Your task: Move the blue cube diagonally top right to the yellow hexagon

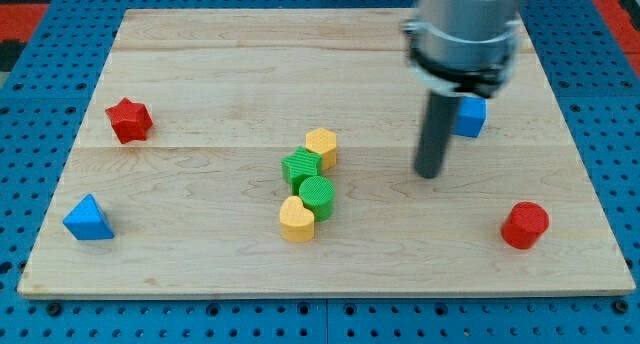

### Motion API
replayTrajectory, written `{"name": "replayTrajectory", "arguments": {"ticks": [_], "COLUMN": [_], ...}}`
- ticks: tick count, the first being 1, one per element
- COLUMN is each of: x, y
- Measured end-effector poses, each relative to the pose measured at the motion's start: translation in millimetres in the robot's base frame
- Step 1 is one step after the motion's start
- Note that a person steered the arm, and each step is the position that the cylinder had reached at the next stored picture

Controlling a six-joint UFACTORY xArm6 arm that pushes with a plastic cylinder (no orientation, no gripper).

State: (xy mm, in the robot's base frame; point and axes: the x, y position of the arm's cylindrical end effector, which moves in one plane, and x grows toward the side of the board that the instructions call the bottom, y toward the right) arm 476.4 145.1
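The blue cube [471,116] sits at the view's right, partly hidden behind my rod. The yellow hexagon [321,145] is near the board's middle, touching a green star-like block [300,168]. My tip [428,172] rests on the board just below and left of the blue cube, well to the right of the yellow hexagon.
A green cylinder [317,196] and a yellow heart [296,219] lie below the green star. A red star [129,120] is at the left, a blue triangle [87,218] at the bottom left, a red cylinder [524,225] at the bottom right. The wooden board [200,264] lies on a blue pegboard.
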Motion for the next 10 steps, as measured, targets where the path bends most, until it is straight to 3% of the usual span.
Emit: {"name": "replayTrajectory", "arguments": {"ticks": [1,4,5,7,8,10], "x": [-23,-87,-88,-80,-85,-137], "y": [59,59,60,191,200,165]}}
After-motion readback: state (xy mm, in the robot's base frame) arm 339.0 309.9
